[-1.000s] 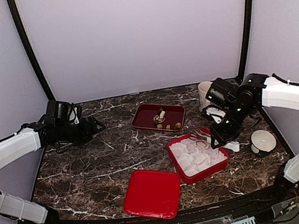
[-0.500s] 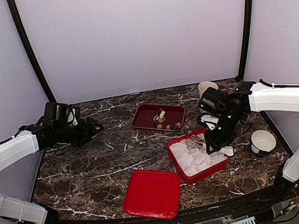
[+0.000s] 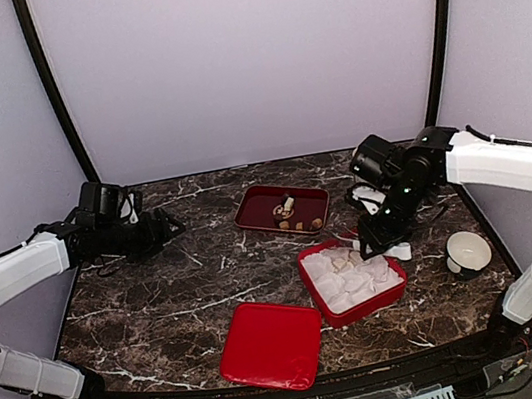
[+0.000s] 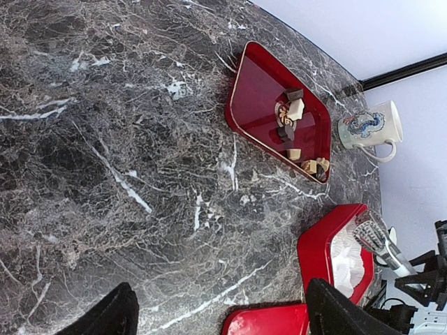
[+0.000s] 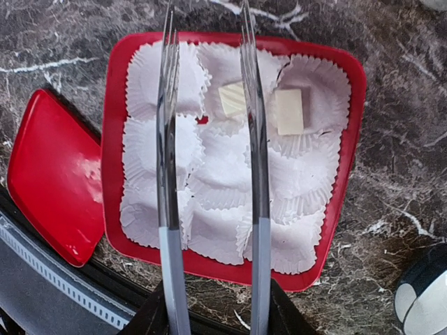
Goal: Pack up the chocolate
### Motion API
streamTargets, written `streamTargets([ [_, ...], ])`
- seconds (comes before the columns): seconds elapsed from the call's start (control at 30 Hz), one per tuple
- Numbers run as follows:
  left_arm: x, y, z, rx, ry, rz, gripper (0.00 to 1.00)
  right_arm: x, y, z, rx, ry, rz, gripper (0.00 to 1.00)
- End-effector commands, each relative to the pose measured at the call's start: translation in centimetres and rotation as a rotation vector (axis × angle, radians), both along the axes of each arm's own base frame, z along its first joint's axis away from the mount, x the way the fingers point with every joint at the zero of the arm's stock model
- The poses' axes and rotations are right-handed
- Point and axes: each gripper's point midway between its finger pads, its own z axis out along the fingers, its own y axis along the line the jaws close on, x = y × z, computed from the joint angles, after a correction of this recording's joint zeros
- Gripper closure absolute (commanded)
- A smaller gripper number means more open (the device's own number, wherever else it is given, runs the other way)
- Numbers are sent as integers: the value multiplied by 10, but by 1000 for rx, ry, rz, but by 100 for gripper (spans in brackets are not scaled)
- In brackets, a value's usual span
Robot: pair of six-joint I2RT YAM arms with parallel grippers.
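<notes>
Right arm has swung left since a second ago: its wrist sat off the right side of the red box, and now the right fingers (image 3: pixel 371 238) hang over the box's far-right part. Left arm unchanged, same spot at left.

Nearest: red lid (image 3: pixel 271 345), flat on the surface (image 3: pixel 152 309), just off the box's near-left corner. Red box (image 3: pixel 344 319) sits behind it, lined with white paper cups (image 5: pixel 209 167). Chocolate (image 5: pixel 289 112) in the box: two cream-white pieces, one per cup, side by side in the far row, middle and right cups.

Right fingers grip metal tongs (image 5: pixel 255 174) at the handle end, one finger outside each arm. Tong arms stand apart, with fork-like tips over the far row. The right arm overlaps the edge of the middle piece; cannot tell if it touches. White bowl (image 3: pixel 468 251) sits right of the box, apart from it.

Left fingers (image 3: pixel 174 226) are spread wide and hold nothing, above the left part of the surface, aimed toward the tray.

Farther back: dark red tray (image 4: pixel 258 105) with more chocolate, dark brown, tan and cream lumps in a loose line across it. Patterned mug (image 4: pixel 370 127) stands beyond the tray's right end, not touching it. In the top view the right arm partly hides it.
</notes>
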Motion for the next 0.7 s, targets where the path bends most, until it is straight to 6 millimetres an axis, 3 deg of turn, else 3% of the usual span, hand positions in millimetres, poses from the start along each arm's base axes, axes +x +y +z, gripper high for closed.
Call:
streamTargets([
  [0.0,2,0,-1,-1,-6,-4,15,14,11,43,57,-92,17,62],
  [0.23,5,-1,0,-6,-19,-2,15,47,29,56,72,-93,30,63],
  [0.4,2,-5,-4,-43,29,-3,15,79,28,50,84,-11,-14,64],
  [0.67,11,-11,-7,3,81,-44,15,131,47,42,63,-1,64,65],
])
